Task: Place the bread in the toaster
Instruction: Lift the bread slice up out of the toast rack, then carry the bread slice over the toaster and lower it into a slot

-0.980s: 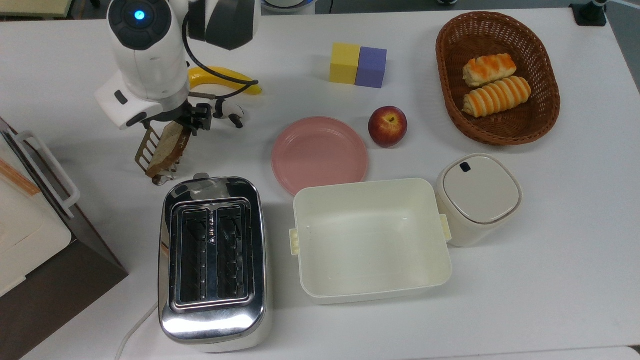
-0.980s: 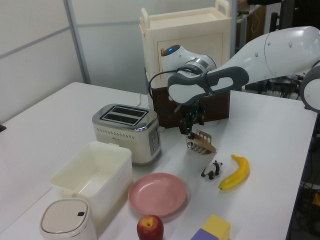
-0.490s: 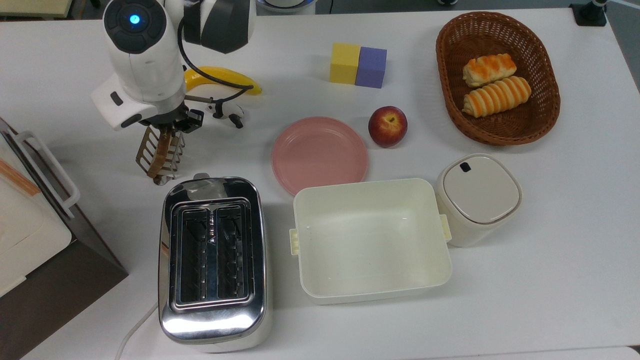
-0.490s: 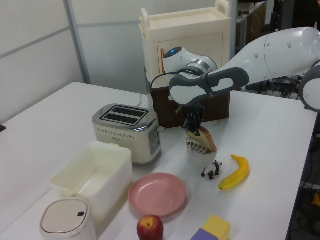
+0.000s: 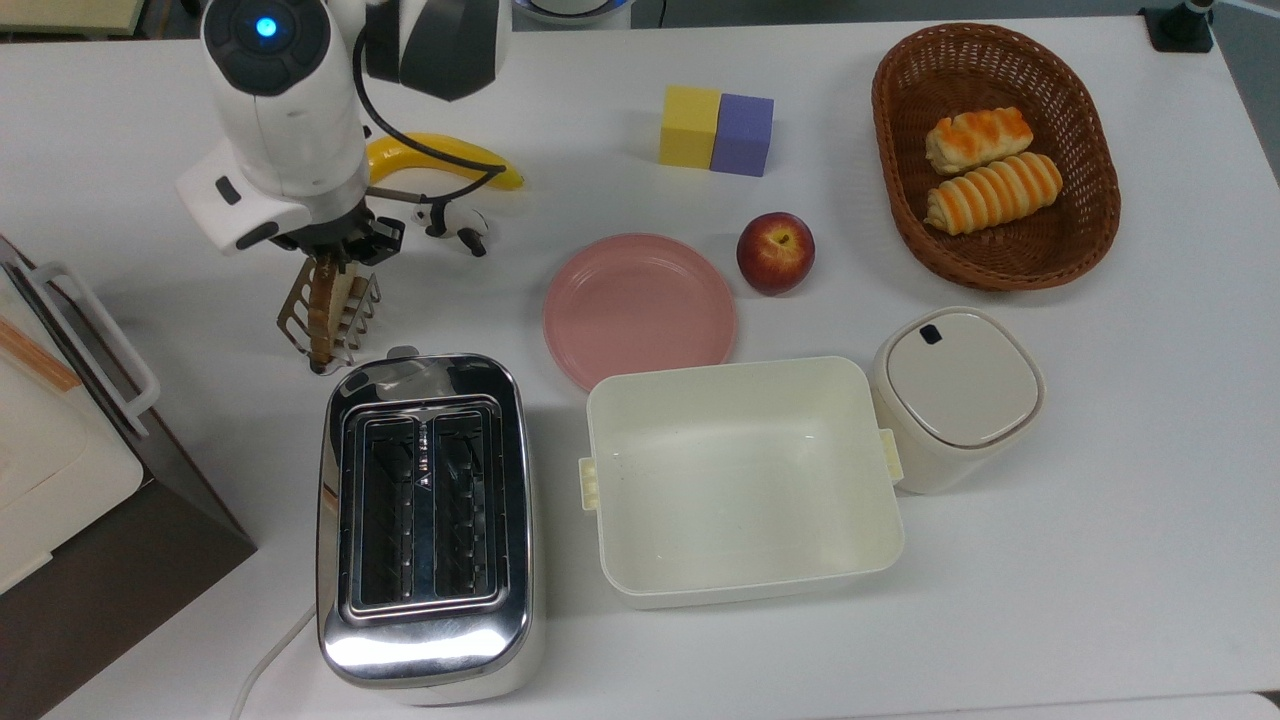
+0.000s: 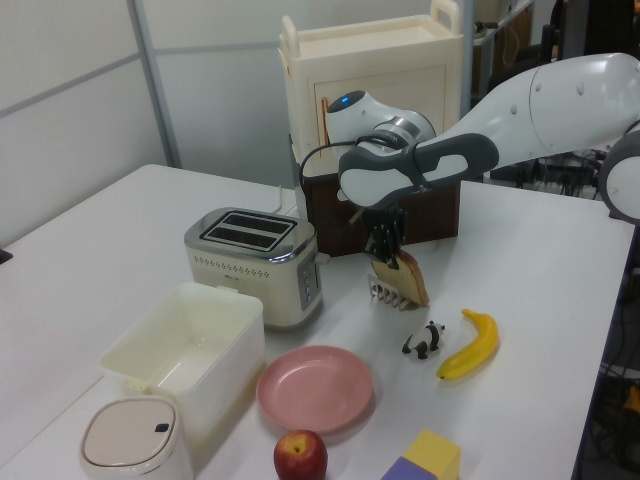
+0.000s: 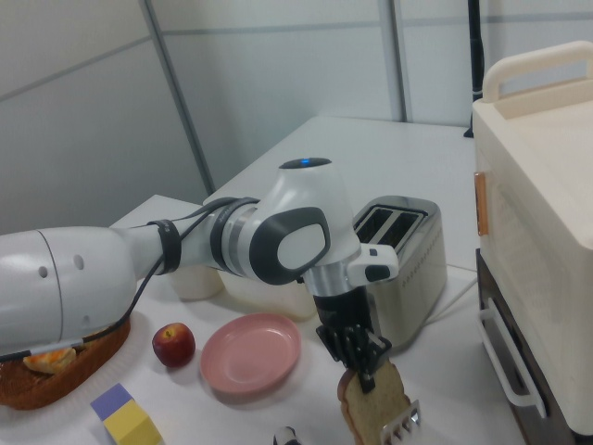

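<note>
Item 1: we logged the gripper, jaws clamped on the bread, upright in the wire rack near the tabletop's back edge, beside the toaster.

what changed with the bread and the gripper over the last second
The bread went from lying tilted across the toast rack to standing nearly upright in it, edge-on in the top view. The gripper came down onto its top edge and now grips it. The toaster, pink plate, apple and tub stayed put.
</note>
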Controlling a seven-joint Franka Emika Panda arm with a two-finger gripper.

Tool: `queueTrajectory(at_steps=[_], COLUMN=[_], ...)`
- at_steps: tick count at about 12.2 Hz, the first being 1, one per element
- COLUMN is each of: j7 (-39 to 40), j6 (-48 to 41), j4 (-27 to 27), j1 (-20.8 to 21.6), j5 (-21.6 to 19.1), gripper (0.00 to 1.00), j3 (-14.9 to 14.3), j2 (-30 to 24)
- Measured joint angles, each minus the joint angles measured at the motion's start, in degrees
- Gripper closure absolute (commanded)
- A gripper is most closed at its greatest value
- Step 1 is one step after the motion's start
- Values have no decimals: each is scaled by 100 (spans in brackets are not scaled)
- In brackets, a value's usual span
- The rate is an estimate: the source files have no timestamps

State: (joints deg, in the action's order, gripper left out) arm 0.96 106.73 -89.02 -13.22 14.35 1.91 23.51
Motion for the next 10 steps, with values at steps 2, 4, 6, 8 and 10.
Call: queueTrajectory(at_steps=[2, 4, 6, 8, 10], j7=[-7, -92, -277, -440, -514], j6=[1, 1, 3, 31, 48], j4=[49, 55, 136, 403, 702], j1=[3, 11, 59, 158, 174], j5=[0, 0, 0, 0, -1], gripper=[87, 87, 88, 90, 91], j3=[1, 23, 46, 63, 87], j2=[-151, -382, -529, -657, -809])
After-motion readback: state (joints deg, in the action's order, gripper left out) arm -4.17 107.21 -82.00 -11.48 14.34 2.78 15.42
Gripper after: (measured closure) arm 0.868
